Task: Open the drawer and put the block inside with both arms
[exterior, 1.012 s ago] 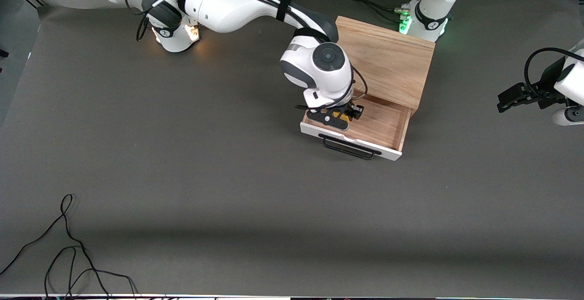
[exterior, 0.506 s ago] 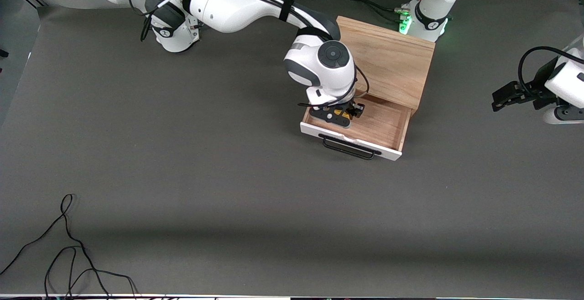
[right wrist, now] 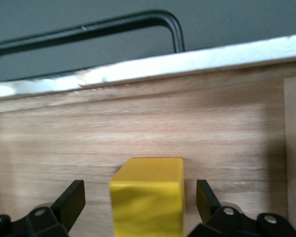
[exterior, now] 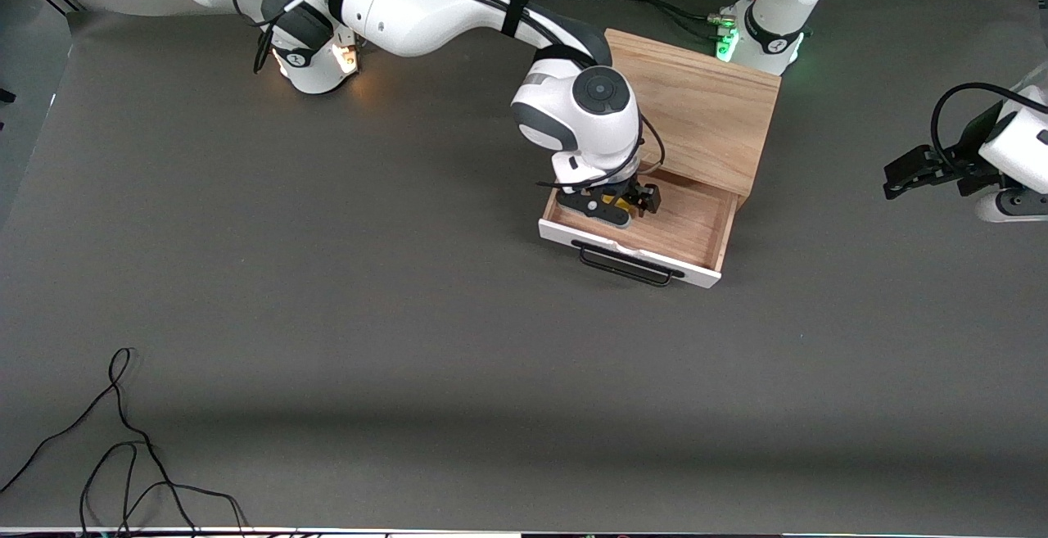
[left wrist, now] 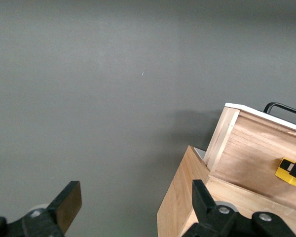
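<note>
- Drawer [exterior: 684,231] pulled out of wooden cabinet [exterior: 696,108], black handle [exterior: 626,266] facing front cam.
- Block [right wrist: 147,201] resting on drawer floor, about midway between the white front panel and the cabinet.
- R gripper [exterior: 616,204] down inside drawer, fingers [right wrist: 69,201] spread either side of block, gaps visible, not clamped.
- L gripper [exterior: 921,169] waiting over table at left arm's end, well apart from cabinet, jaws wide, nothing held.

A robotics lab: two white arms [exterior: 442,6] bolted at a bare grey tabletop [exterior: 327,317], loose cables [exterior: 123,448].
</note>
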`<move>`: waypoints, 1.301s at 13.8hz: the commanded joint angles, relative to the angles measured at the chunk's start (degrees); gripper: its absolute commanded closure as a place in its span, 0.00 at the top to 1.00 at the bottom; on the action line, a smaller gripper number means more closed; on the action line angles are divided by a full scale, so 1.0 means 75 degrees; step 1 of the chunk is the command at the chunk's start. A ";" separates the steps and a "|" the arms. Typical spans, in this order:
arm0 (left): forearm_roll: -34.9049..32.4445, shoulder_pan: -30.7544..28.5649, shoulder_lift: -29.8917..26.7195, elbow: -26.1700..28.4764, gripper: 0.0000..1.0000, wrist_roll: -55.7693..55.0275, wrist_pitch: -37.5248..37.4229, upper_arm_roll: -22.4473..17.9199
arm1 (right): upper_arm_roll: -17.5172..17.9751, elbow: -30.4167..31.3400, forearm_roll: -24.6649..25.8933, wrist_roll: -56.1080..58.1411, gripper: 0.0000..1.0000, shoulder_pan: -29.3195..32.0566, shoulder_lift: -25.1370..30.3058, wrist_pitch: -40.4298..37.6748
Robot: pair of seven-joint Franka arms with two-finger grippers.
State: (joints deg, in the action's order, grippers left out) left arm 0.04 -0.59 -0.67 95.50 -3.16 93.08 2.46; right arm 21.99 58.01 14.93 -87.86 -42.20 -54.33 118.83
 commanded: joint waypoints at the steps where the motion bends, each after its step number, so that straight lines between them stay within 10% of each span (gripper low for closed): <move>1: 0.0053 0.0090 -0.0192 0.0122 1.00 0.0257 -0.0083 -0.0093 | -0.0049 -0.0094 0.0189 -0.0157 1.00 0.0083 0.0539 -0.0550; 8: -0.0052 0.0113 -0.0169 0.0017 1.00 0.0609 -0.0317 -0.0082 | 0.0021 0.0081 -0.0242 0.1749 1.00 0.1452 0.2143 -0.1919; 18: -0.0053 0.0102 0.0054 -0.0218 1.00 0.0633 -0.0341 -0.0082 | -0.0166 0.2892 -0.2131 0.6787 1.00 0.5705 0.5379 -0.2776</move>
State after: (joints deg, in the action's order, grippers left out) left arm -0.01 -0.50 -0.69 95.30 0.45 91.77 2.34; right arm 21.34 73.15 0.95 -44.27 -4.21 -19.68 99.32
